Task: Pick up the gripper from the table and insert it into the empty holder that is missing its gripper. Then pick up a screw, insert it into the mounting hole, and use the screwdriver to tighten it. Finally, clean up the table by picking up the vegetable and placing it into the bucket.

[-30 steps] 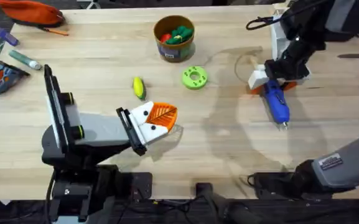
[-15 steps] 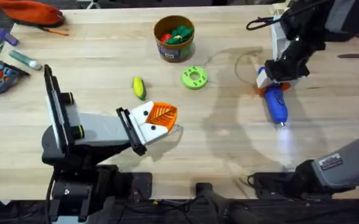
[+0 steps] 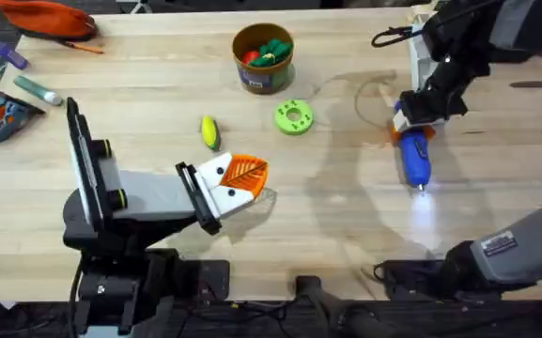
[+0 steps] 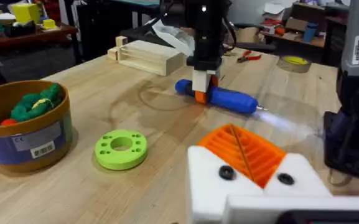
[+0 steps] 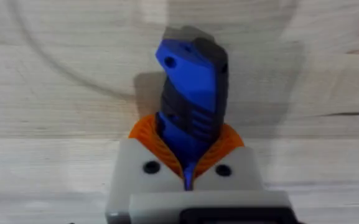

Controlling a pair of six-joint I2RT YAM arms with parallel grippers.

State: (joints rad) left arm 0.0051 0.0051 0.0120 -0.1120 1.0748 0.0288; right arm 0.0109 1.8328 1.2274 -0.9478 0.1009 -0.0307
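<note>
Pinching the screwdriver (image 3: 416, 158), right hand (image 3: 411, 122), left hand (image 3: 236, 183) pressed together, bucket (image 4: 23, 127) label unreadable.

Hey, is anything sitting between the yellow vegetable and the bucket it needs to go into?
Nothing visible. The vegetable lies on bare wood, with open table up to the bucket. The green ring sits off to the side of that line.

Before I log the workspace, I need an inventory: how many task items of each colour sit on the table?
Blue: 1, the screwdriver
Yellow: 1, the vegetable
Brown: 1, the bucket
Green: 1, the ring-shaped disc
Total: 4
</note>
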